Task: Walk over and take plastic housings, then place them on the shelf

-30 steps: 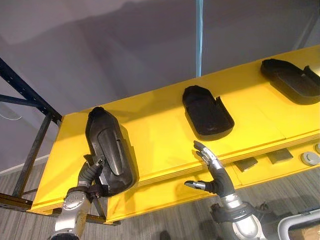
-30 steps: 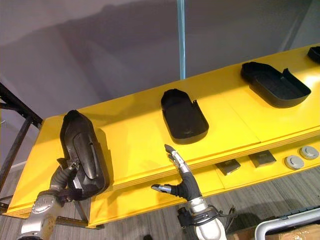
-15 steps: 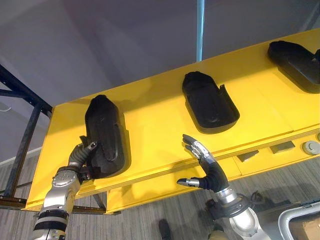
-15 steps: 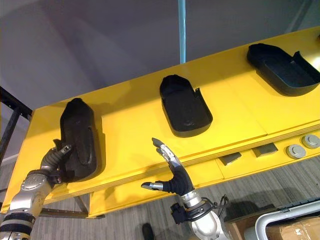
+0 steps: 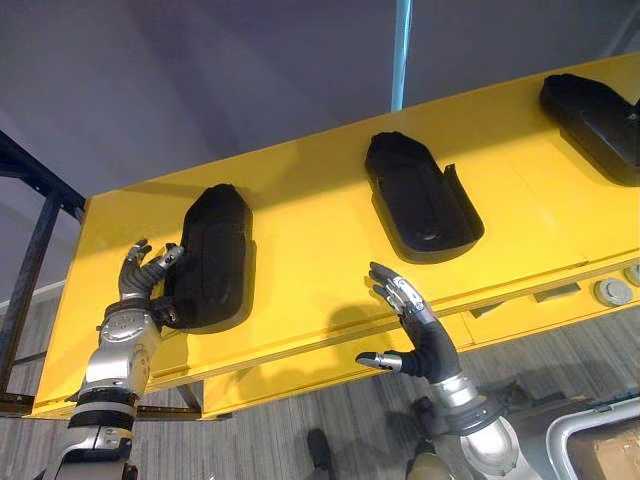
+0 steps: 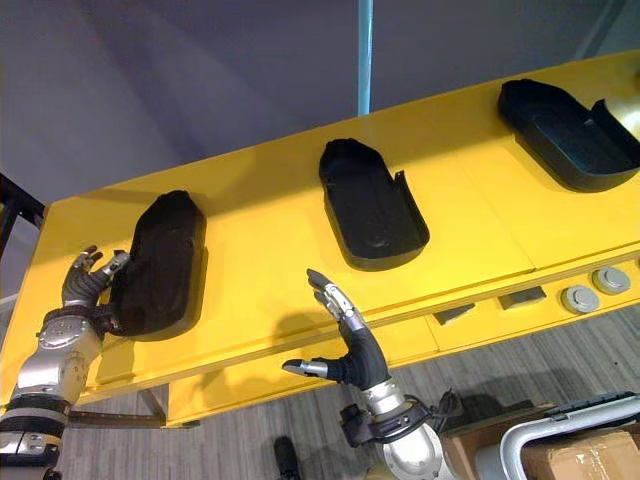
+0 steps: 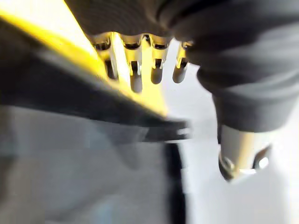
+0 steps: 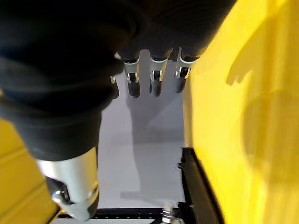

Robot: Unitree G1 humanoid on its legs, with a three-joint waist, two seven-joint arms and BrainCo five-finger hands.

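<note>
A black plastic housing lies flat at the left end of the yellow shelf. My left hand is just left of it, fingers spread and open, holding nothing; its straight fingers show against the shelf edge in the left wrist view. Two more black housings, open side up, lie further right: one in the middle and one at the far right. My right hand hovers open in front of the shelf's front edge, below the middle housing, and it is empty.
A light-blue post rises behind the shelf, and a dark blue rack frame stands at its left end. Round grey discs sit on a lower level at the right. A grey bin rim is at the lower right.
My left hand has opened and let go of the left housing, which now lies flat on the shelf. The view has shifted a little. The right hand stays open.
</note>
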